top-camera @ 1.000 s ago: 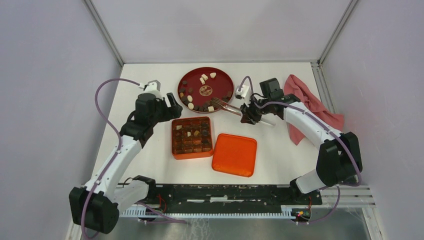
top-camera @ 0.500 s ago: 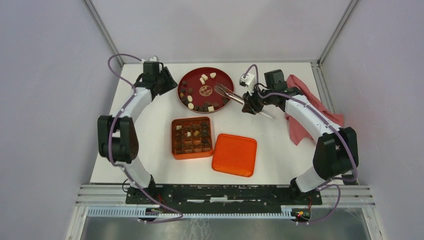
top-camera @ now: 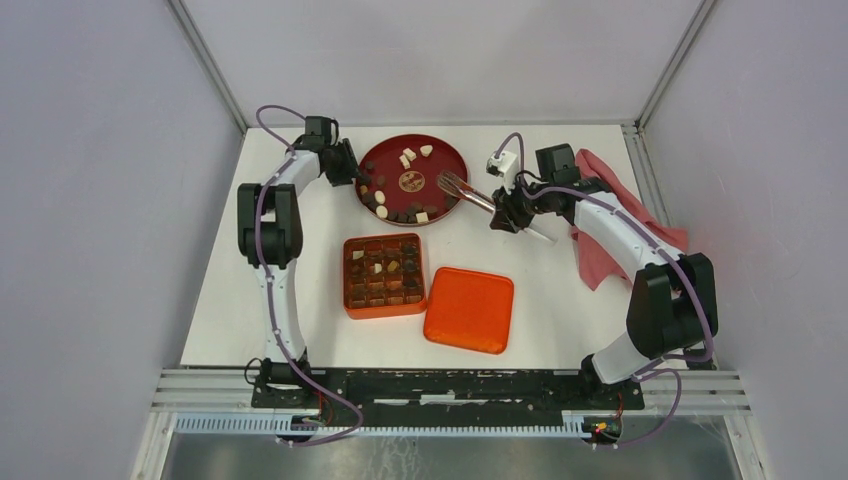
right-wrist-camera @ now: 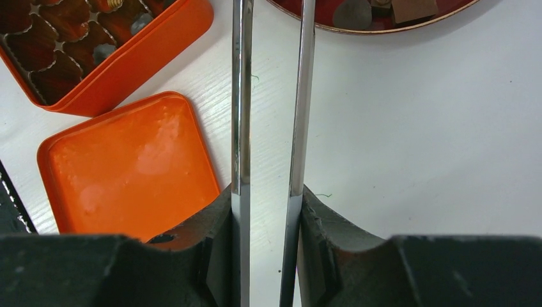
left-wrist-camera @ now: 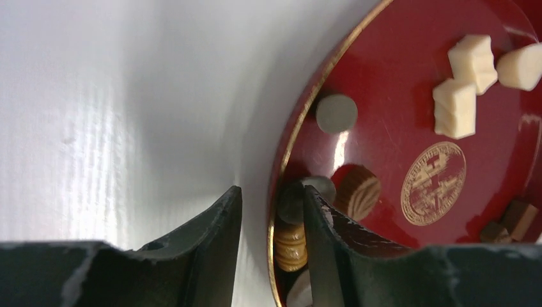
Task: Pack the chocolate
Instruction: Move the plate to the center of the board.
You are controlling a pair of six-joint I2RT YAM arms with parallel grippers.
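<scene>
Big change over the last sec: left arm [top-camera: 268, 215] gone from beside the orange box [top-camera: 385, 311], now way out at the far-left rim of the red plate [left-wrist-camera: 390, 77], w/ the left fingers [left-wrist-camera: 217, 243] going from wide to narrow. Straddling the rim rn, one finger outside on the desk [top-camera: 320, 280], the other inside among the pieces. Sliver of desk visible between outer finger and rim, so prob not clamped yet. Right side nearly same spot: right fingers [right-wrist-camera: 211, 249] pinched on the metal tongs [right-wrist-camera: 241, 102], tips out over the plate's right part. Can't tell whether loaded or empty. Reads as bracing the plate for a tongs pick, so mid-way at best w/ the packing: most of the chocolate [left-wrist-camera: 356, 193] on the plate, bunched along its near-left rim plus a few up top, only some in the box. Count: 1 plate, 1 box, 1 orange lid [top-camera: 469, 309] just beside the box's near-right corner, 1 tongs, 1 pink cloth [top-camera: 603, 172] far right, 2 arms. Chocolate on plate: approx 6 cream, a dozen-ish dark (too bunched for an exact no.). In box: 2 cream plus a few dark, remaining cells empty-looking.
</scene>
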